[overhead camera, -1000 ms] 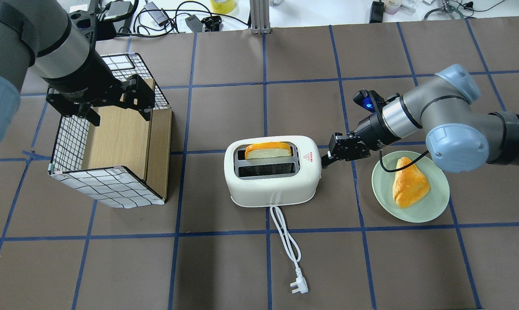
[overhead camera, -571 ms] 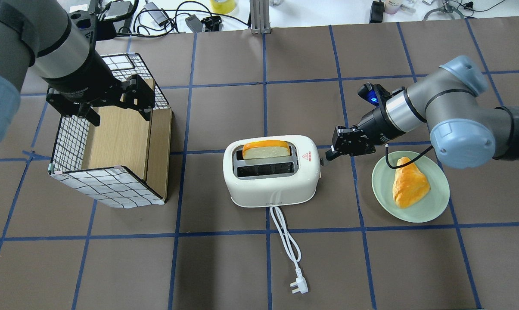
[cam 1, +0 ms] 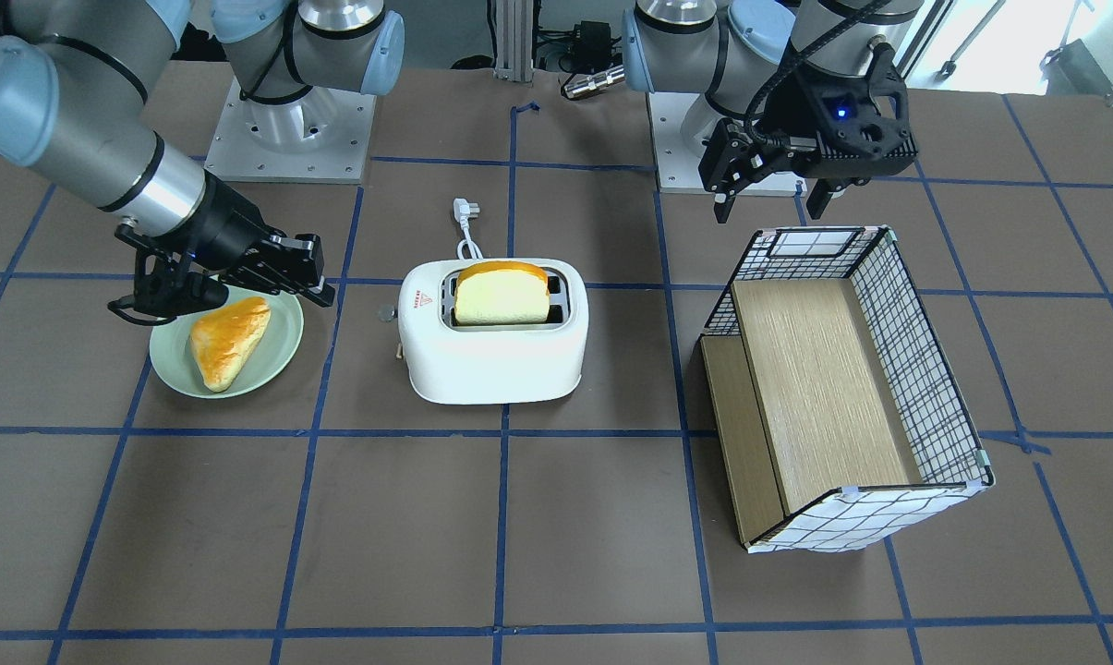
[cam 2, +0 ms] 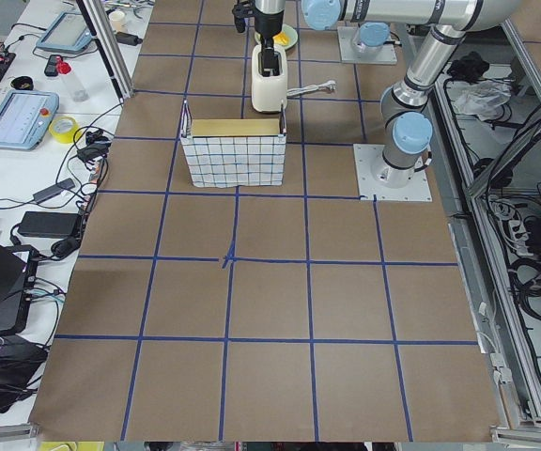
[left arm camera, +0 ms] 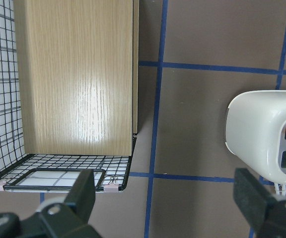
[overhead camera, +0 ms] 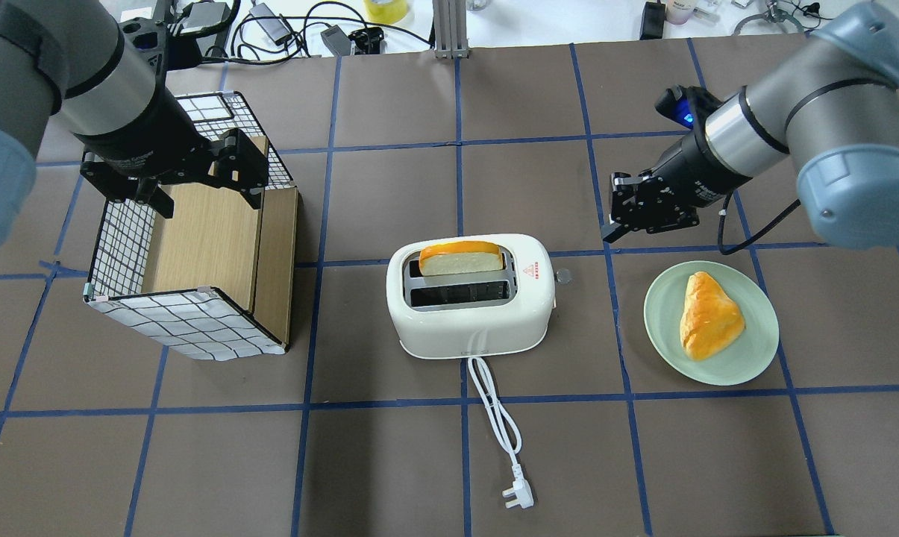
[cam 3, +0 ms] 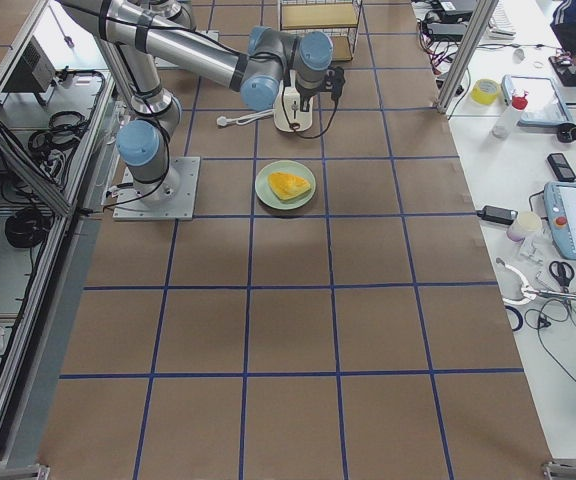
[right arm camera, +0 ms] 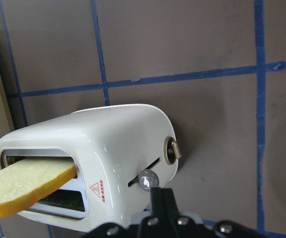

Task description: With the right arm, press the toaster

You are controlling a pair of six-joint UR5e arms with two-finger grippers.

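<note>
In the front-facing view the white rounded 2-slot plastic toaster (cam 1: pixel 491 365) sits mid-table, long axis crosswise; overhead, its grey lever knob (overhead camera: pixel 563 276) faces the black 2-finger right gripper (overhead camera: pixel 610 234), clenched empty, near but apart, the spread-open left gripper (overhead camera: pixel 210 203) far off over the grid-patterned box (overhead camera: pixel 188 321); the right wrist view has the knob just ahead of the tips.

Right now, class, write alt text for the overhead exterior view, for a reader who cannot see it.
A white toaster holding one bread slice sits mid-table; the right arm's shut claw hovers off its lever end, not touching. A pastry lies on a green plate at right; the left arm's open claw hangs over a grid-patterned box.
</note>
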